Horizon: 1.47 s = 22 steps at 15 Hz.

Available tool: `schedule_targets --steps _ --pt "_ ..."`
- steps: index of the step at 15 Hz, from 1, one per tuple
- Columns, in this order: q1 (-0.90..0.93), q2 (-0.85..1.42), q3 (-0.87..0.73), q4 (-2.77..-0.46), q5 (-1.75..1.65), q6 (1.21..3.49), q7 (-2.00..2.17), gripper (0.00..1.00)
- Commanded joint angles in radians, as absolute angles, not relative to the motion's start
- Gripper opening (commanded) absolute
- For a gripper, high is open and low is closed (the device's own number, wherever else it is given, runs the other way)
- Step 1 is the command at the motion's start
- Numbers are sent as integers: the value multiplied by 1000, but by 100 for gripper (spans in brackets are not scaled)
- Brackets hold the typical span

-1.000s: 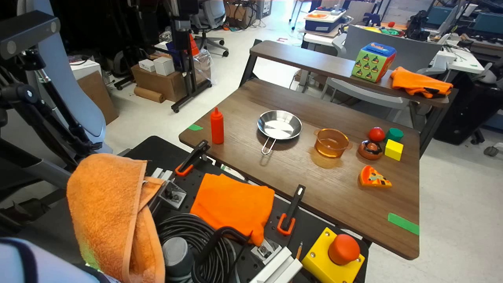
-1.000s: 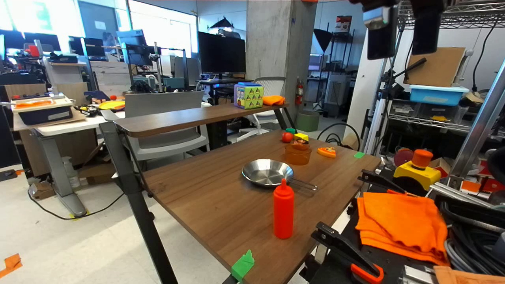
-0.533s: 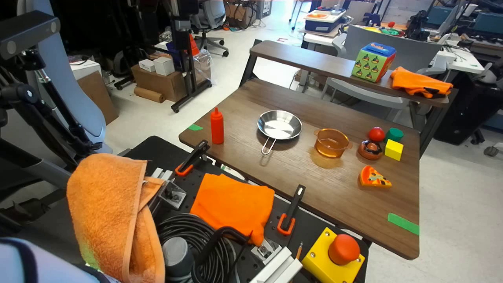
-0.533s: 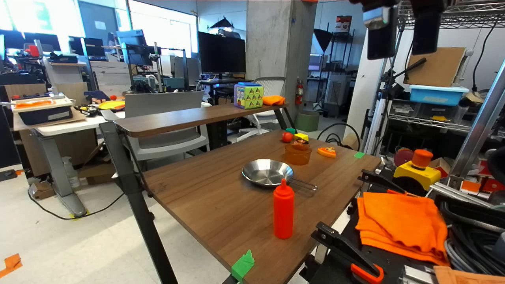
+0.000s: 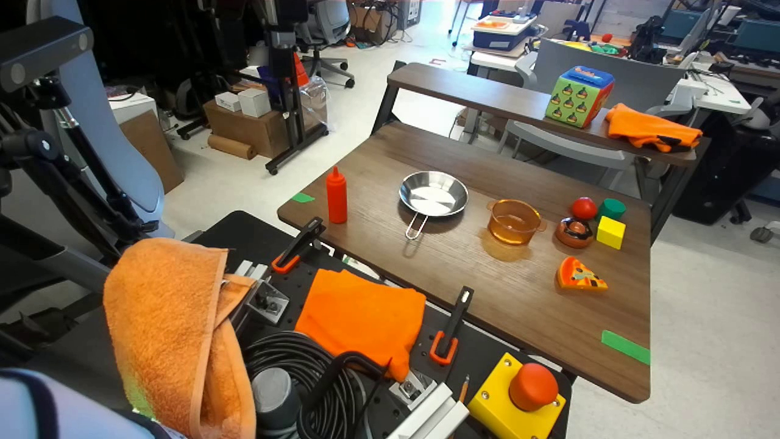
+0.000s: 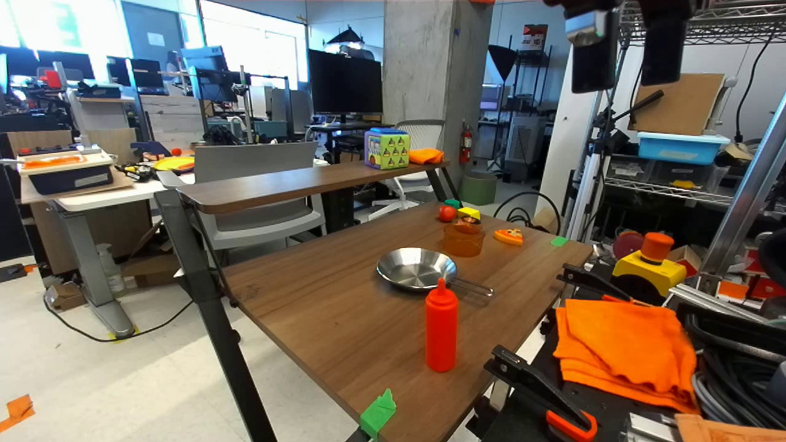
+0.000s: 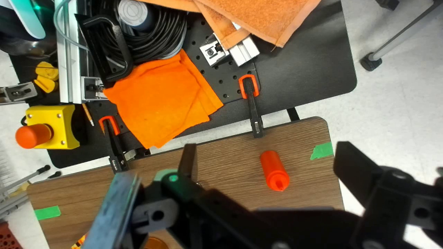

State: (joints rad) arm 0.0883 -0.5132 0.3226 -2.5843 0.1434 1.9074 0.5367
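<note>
"Black, on the gripper (image 7: 268,169). Clenched or released?"

"Released. Spread wide in the wrist view, gripping only air. Seen in an exterior view as well: pointing down, with a broad gap between the fingers (image 6: 663,55)."

"And framed in that gap?"

"In the wrist view, a red bottle (image 7: 275,171), well below and untouched. Standing upright on the wooden table (image 7: 228,166), near a strip of green tape (image 7: 322,151)."

"Now to the containers. Holding what?"

"Near the bottle, in both exterior views, a steel pan (image 5: 434,194) with only its bright bottom showing inside. Farther along, an amber pot (image 5: 514,225), see-through, with a bare floor visible in an exterior view."

"Grouped beyond the pot?"

"A brown round piece (image 5: 574,234), a red ball (image 5: 584,208), a green cylinder (image 5: 612,209) and a yellow block (image 5: 610,233). Off to one side, a slice of pizza (image 5: 580,275)."

"And up on the shelf (image 5: 475,88)?"

"A boldly printed box (image 5: 579,97), just beside an orange cloth (image 5: 649,126). Impossible to see into the box."
</note>
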Motion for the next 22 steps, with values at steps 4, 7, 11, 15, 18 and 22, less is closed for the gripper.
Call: schedule_targets --steps 4,7,11,15,18,22 --pt "105 -550 322 -2609 145 1954 598 100" --pt "119 -605 324 -2626 165 1989 658 100" --pt "136 -718 314 -2657 178 2007 728 100" --pt "135 -830 311 -2691 183 2006 767 100" --pt "116 -801 325 -2665 156 1984 753 100" --pt "116 -792 325 -2667 155 1983 753 100"
